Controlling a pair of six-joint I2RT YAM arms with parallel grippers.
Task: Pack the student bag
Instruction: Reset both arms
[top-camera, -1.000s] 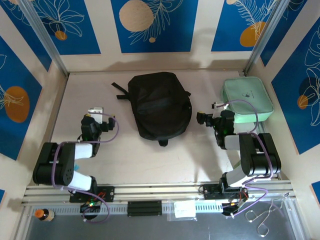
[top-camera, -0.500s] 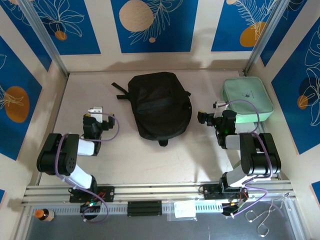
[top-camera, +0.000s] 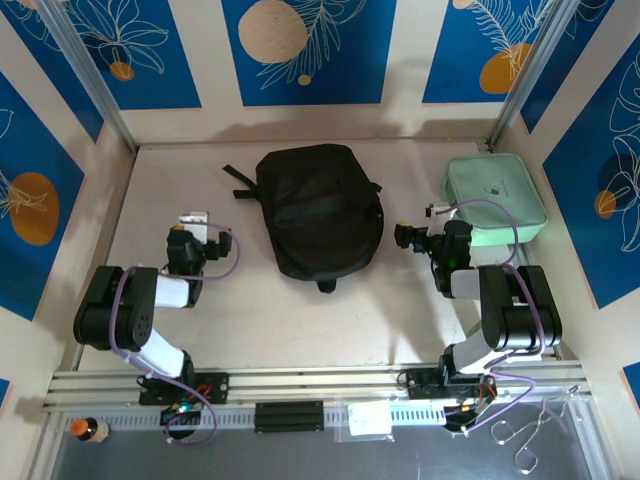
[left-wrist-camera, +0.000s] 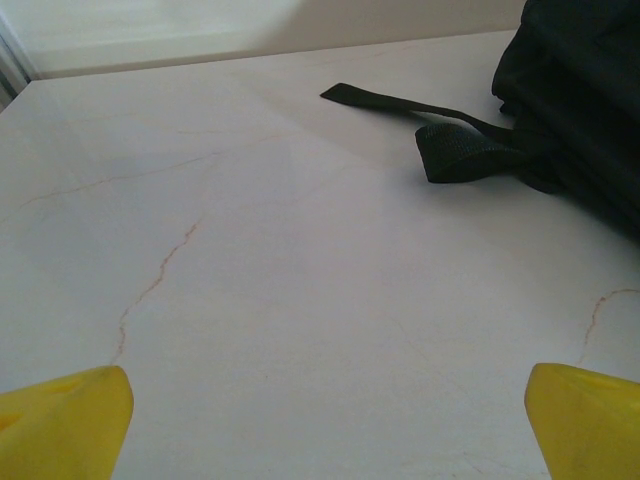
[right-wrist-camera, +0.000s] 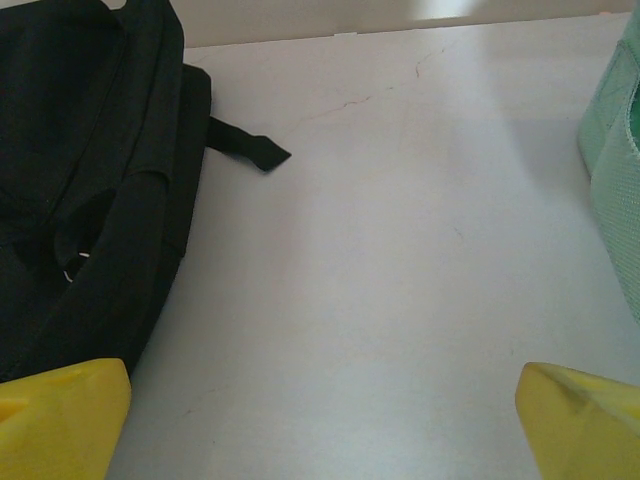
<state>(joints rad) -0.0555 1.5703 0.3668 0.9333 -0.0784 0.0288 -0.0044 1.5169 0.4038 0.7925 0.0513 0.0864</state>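
Pale veined tabletop (top-camera: 250, 320) within blue leaf-print walls (top-camera: 300, 50), from above: black student bag (top-camera: 320, 210) lying flat at centre rear, between left gripper (top-camera: 192, 222) and right gripper (top-camera: 437, 212), mint-green pouch (top-camera: 497, 200) at right rear. Left wrist close-up: loose strap (left-wrist-camera: 465, 152) trailing from bag onto table, yellow fingertips (left-wrist-camera: 60, 420) spread wide over bare surface. Right wrist close-up: bag's side with short tab (right-wrist-camera: 250, 148), pouch edge at right, fingertips likewise wide apart, holding nothing.
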